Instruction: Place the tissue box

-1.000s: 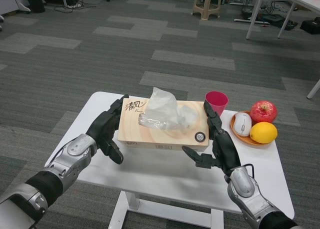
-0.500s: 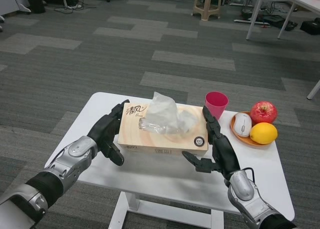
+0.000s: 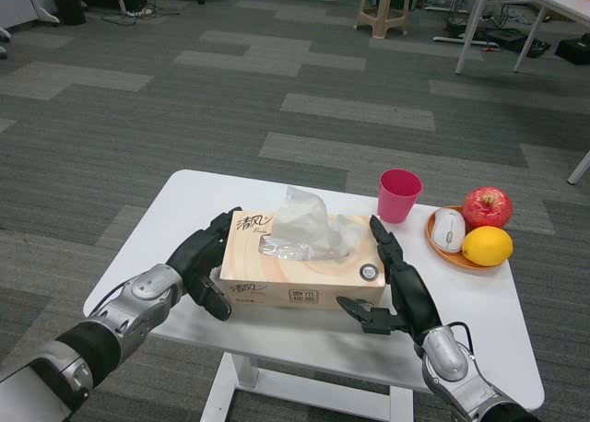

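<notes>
The tissue box (image 3: 304,265) is pale orange, with a white tissue sticking out of its top, and lies lengthwise near the middle of the white table (image 3: 175,210). My left hand (image 3: 205,261) presses against its left end. My right hand (image 3: 395,284) presses against its right end, fingers upright along the side and thumb curled under the front corner. The box is clamped between the two hands. It sits low, at or just above the tabletop; I cannot tell whether it touches.
A pink cup (image 3: 399,194) stands behind the box's right end. At the table's right an orange plate (image 3: 441,247) holds a red apple (image 3: 486,206), a lemon (image 3: 487,245) and a white mouse (image 3: 448,228). A stool (image 3: 382,3) stands far back on the carpet.
Both hands have brought the box down and toward the table's front edge. It now sits lower and further from the pink cup.
</notes>
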